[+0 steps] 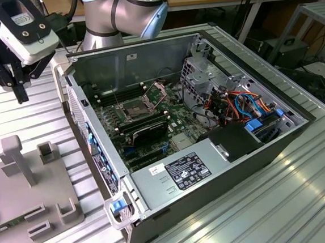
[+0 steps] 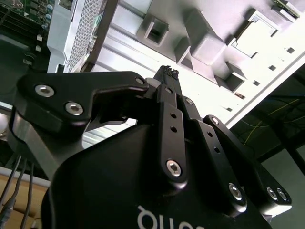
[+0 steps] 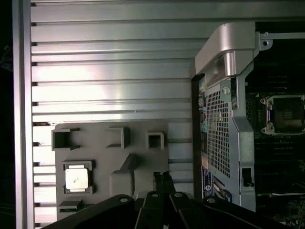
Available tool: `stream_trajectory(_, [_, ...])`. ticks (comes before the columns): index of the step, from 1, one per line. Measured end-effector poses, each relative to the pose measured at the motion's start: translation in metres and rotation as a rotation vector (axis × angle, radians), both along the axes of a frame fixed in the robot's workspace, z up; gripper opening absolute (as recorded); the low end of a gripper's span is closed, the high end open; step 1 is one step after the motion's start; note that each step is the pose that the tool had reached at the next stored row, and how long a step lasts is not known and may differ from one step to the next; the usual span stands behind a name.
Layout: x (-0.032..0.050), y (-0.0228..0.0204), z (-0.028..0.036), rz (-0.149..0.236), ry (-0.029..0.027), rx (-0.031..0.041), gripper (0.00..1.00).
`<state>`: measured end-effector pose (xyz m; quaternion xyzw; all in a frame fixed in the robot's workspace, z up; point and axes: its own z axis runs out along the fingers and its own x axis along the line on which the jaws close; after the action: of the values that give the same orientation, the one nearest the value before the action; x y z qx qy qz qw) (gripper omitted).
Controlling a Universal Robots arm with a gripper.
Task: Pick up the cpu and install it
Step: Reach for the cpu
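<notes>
A ribbed aluminium bench (image 1: 283, 202) carries an open computer case (image 1: 140, 58) lying on its side at the centre of the exterior view, motherboard facing up. The grey robot arm (image 1: 124, 11) rises behind the case at about twelve o'clock. A flat grey fixture tray (image 1: 9, 192) with raised posts and pockets lies on the bench at about eight o'clock from the case. The black gripper (image 1: 21, 98) hangs above the bench at about ten o'clock from the case, fingers pressed together with nothing between them. On the motherboard the square metal-framed socket (image 1: 134, 108) stands open and empty, its dark centre showing. In the first wrist view, the cpu (image 3: 77, 179) lies flat in a square pocket of the tray, pale metal face up, well apart from the gripper tips. It is likely light, stiff and thin, with a smooth, slippery lid and a delicate underside, so a gentle hold on two opposite edges looks safest.
</notes>
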<state>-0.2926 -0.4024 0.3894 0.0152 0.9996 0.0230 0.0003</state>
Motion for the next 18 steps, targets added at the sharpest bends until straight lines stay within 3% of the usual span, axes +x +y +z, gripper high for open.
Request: stream_trajectory(18, [-0.0150,-0.0275,-0.0002,0.001,-0.0002,0.0000,0.11])
